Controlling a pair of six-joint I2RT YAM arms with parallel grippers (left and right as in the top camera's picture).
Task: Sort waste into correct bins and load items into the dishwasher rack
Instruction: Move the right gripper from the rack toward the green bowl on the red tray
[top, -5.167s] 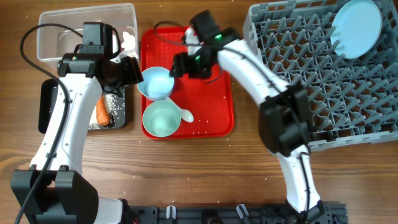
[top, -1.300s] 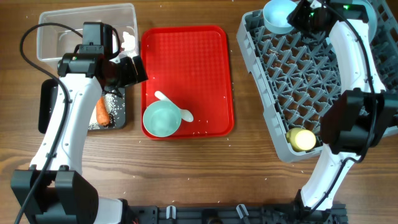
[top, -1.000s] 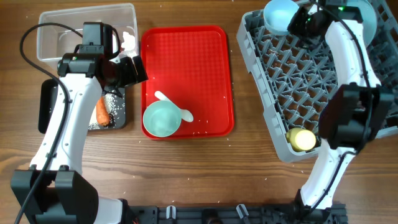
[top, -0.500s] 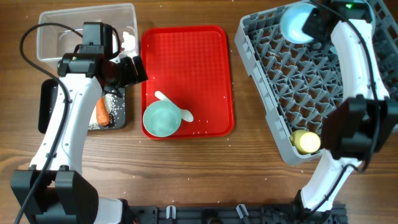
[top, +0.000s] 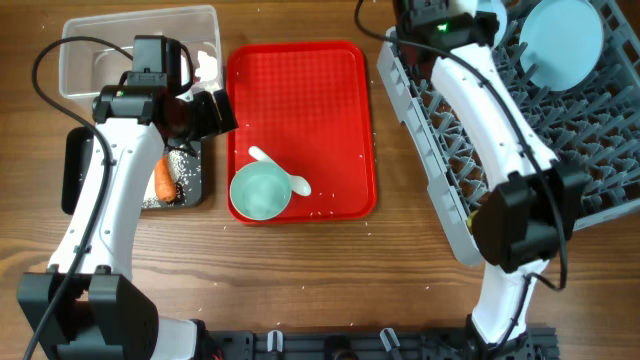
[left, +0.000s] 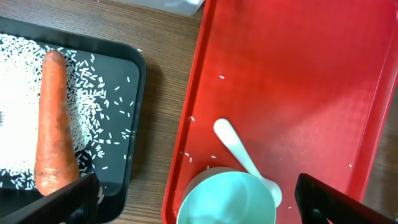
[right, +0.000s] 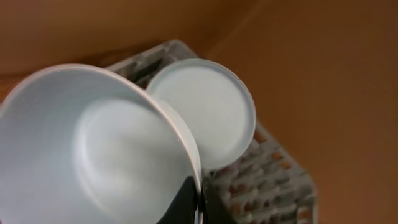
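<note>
Two grippers, right gripper (right: 194, 203) clamped blue bowl (right: 93, 155) by rim, left gripper (left: 199, 202) spread wide, empty, above the trays.

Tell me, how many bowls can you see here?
2. A pale green bowl sits on the red tray. A pale blue bowl fills the right wrist view, close to the dishwasher rack. The arm may hide others.
</note>
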